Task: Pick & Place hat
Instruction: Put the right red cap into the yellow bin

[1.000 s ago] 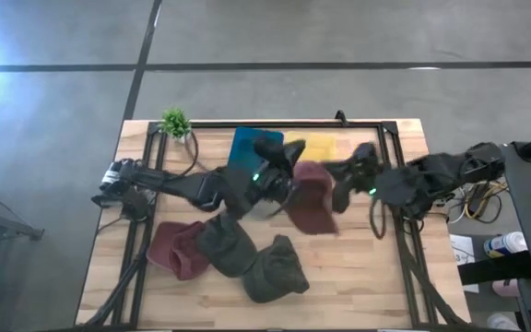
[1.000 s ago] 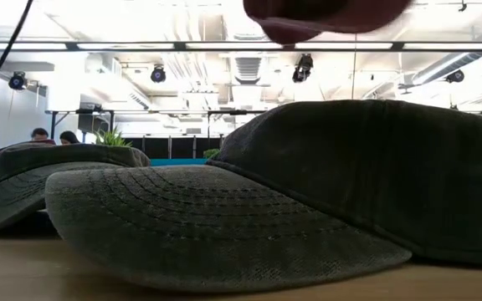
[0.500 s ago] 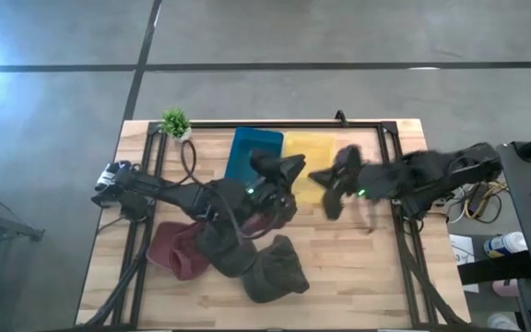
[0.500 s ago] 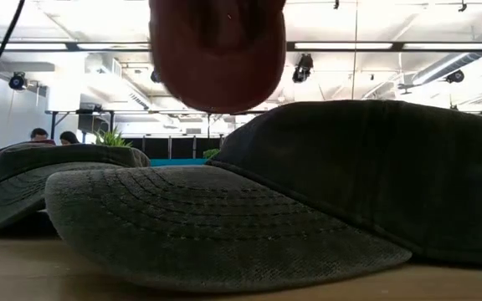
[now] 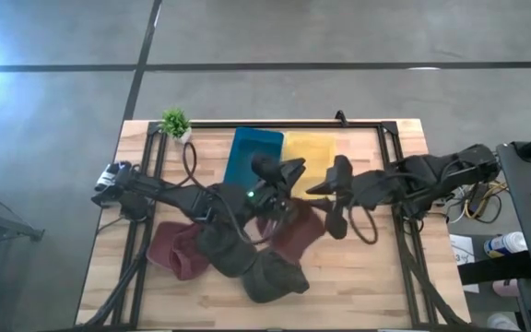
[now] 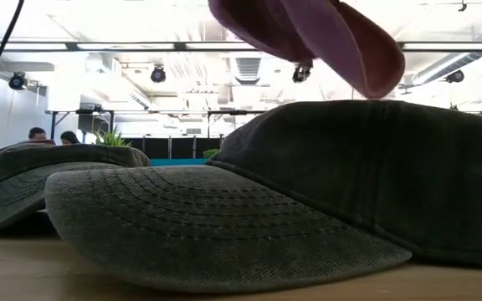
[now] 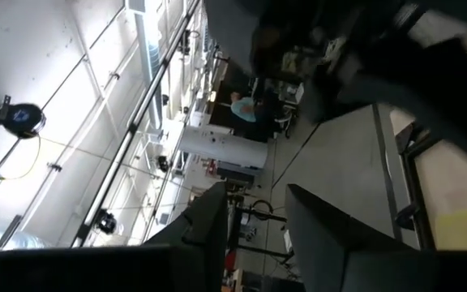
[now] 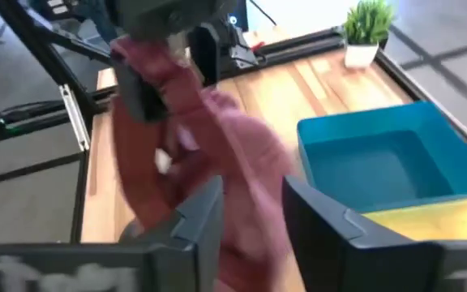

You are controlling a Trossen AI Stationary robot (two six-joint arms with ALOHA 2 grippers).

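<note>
on the wooden table (image 5: 358, 277), the left arm (image 5: 169, 189) reaches to mid-table and the right arm (image 5: 413, 180) comes in from the far side, both meeting over a heap of caps. a blue tray (image 5: 247, 148) and a yellow tray (image 5: 307, 148) sit side by side at the back edge, a small plant (image 5: 175, 122) at the back left corner. two dark green caps (image 5: 247, 258) lie overlapped at the front, a maroon cap (image 5: 173, 249) beside them on the left.

the hat in play, a red cap (image 5: 298, 231), hangs just right of the left gripper (image 5: 270, 198), above the table in front of the trays. the right wrist view shows that gripper's fingers (image 8: 205, 49) pinched on the top edge of the cloth, the rest drooping in loose folds; the low view has it dangling over the green caps. the right gripper (image 5: 337, 198) hovers just beside it, fingers (image 8: 201, 223) parted and empty.

the cap looks light and floppy, likely to sag, swing and fold under any hold on its crown. the brim (image 6: 341, 46) seems the stiffest part and the surest place to pinch; thin cloth alone could slip out of a narrow grip.
</note>
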